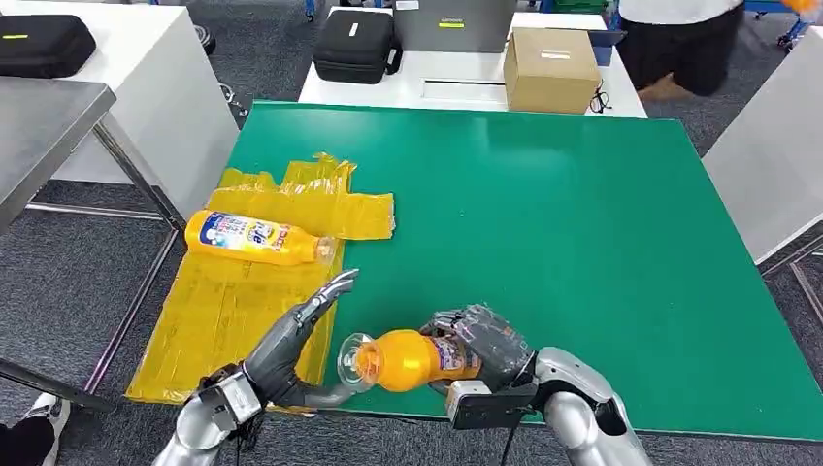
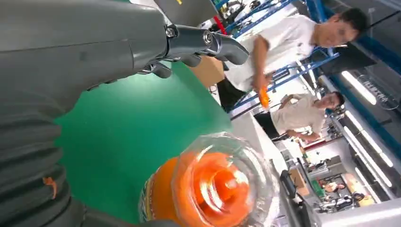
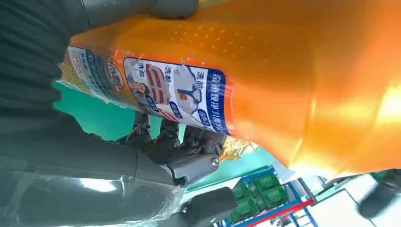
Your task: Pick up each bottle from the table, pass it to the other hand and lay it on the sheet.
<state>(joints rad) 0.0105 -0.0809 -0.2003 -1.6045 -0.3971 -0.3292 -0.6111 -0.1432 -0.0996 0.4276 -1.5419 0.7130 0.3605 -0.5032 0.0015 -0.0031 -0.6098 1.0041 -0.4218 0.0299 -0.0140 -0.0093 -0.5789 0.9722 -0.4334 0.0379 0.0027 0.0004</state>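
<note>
My right hand (image 1: 485, 342) grips an orange bottle (image 1: 412, 358) by its labelled body, holding it sideways well above the green table's near edge, clear cap (image 1: 351, 360) pointing left. In the right wrist view the bottle (image 3: 293, 90) lies across the hand (image 3: 142, 156). My left hand (image 1: 296, 340) is open beside the cap, fingers stretched out over the sheet's edge, thumb under the cap; whether it touches is unclear. The left wrist view shows the cap (image 2: 222, 184) close to the hand (image 2: 94, 52). A second yellow-orange bottle (image 1: 257, 237) lies on the yellow sheet (image 1: 223, 301).
The green table (image 1: 582, 223) stretches away to the right and far side. Behind it a white desk carries a black case (image 1: 355, 46), a cardboard box (image 1: 551, 68) and a laptop. A metal table (image 1: 49, 116) stands at left. A person (image 1: 679, 39) stands at the back right.
</note>
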